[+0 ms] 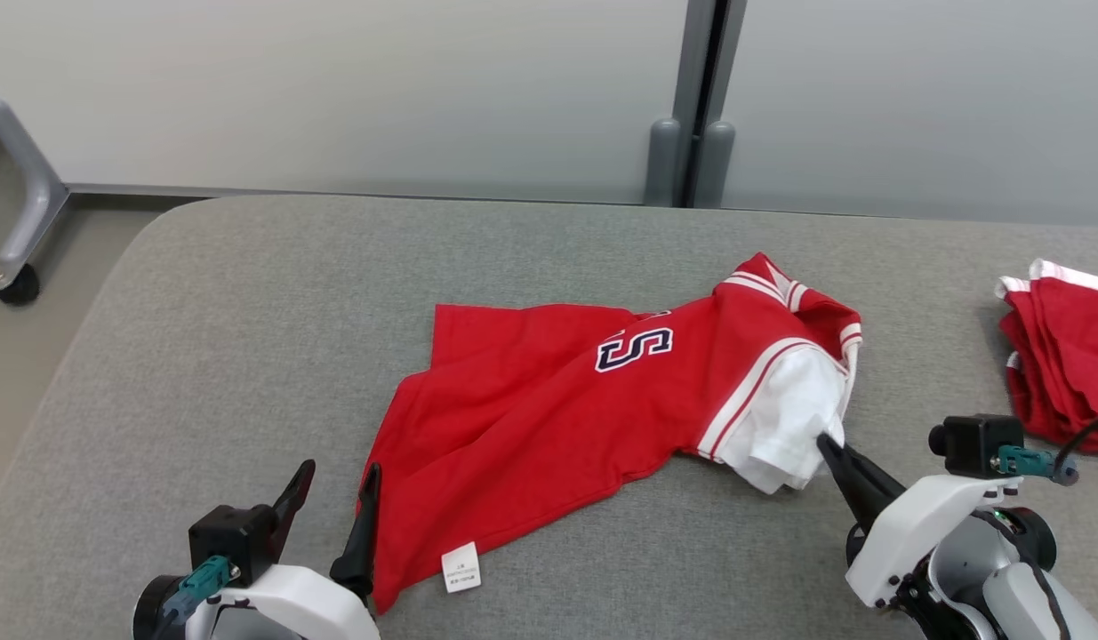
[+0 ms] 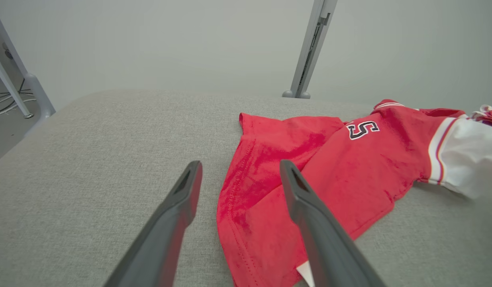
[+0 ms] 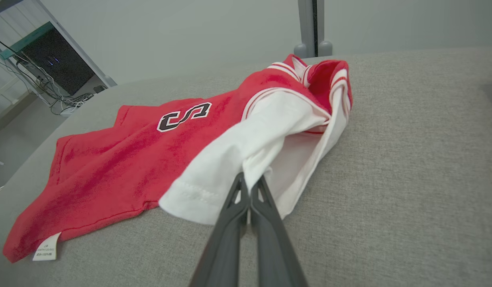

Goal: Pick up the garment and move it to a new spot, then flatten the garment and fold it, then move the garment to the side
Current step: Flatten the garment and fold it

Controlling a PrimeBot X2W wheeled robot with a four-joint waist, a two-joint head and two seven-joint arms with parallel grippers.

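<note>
You are at the very start of this job, as I judge it: the garment (image 1: 549, 400) lies rumpled near the middle of the grey table (image 1: 246, 293), neither lifted, flattened nor folded, so the carry to a new spot, the smoothing, the fold and the move aside are all left to do. Your right gripper (image 3: 249, 179) is clenched on the edge of the white sleeve (image 1: 789, 418) at the garment's right end, the fingers pressed together with cloth pinched at their tips. Your left gripper (image 1: 339, 468) stands released, fingers spread wide, one of them over the red hem at the near left corner and the other over bare table (nothing is between them but that edge). The garment is a red shirt with a dark letter S (image 1: 635, 347), its body creased and skewed, collar bunched at the far right, a small white label (image 1: 460, 566) turned out at the near hem. A pile of red garments (image 1: 1064, 356) sits well apart at the table's right edge.
</note>
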